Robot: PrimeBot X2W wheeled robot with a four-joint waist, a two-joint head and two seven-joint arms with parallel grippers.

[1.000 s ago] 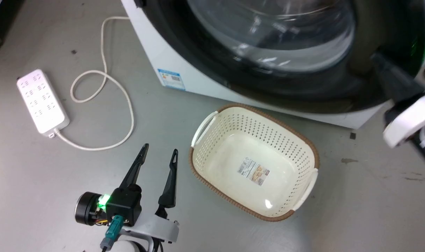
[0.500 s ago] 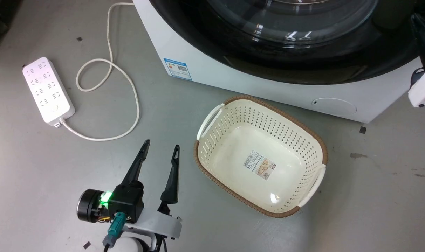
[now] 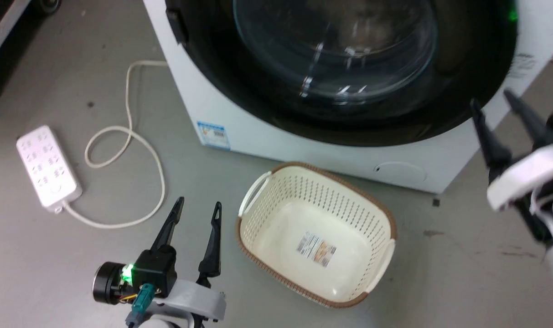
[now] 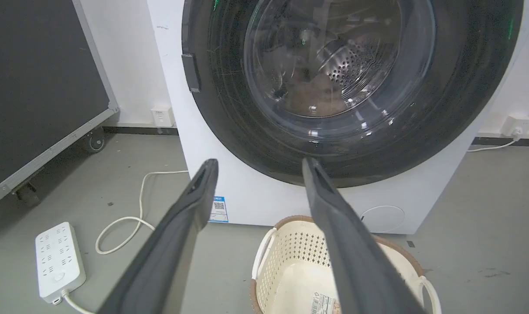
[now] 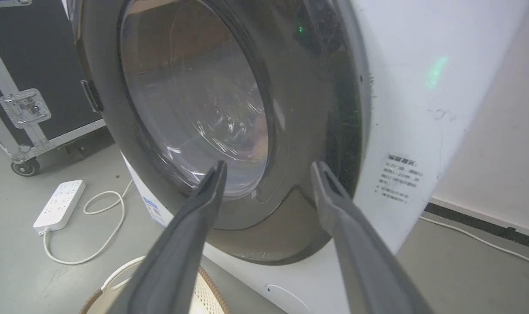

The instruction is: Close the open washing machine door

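Note:
The washing machine (image 3: 303, 150) is a white box, and its door (image 3: 240, 100) has a wide black rim and a clear glass bowl. In the left wrist view the door (image 4: 229, 131) lies flat against the front, with the steel drum showing through the glass. My right gripper (image 3: 491, 98) is open near the machine's lower right corner, apart from the rim, holding nothing. In its own view, the right gripper (image 5: 268, 163) points at the door's (image 5: 316, 131) right edge. My left gripper (image 3: 198, 203) hangs open over the floor, and in the left wrist view the left gripper (image 4: 260, 161) faces the machine.
A cream perforated basket (image 3: 303, 191) stands on the floor just in front of the machine, between my arms. A white power strip (image 3: 48, 168) and its looped cable (image 3: 144, 150) lie to the left. A black wheeled case (image 4: 37, 78) stands left of the machine.
The head camera has shifted. My right gripper, which was up against the door's right rim, now stands off it, with both fingers showing. The left gripper has kept its pose.

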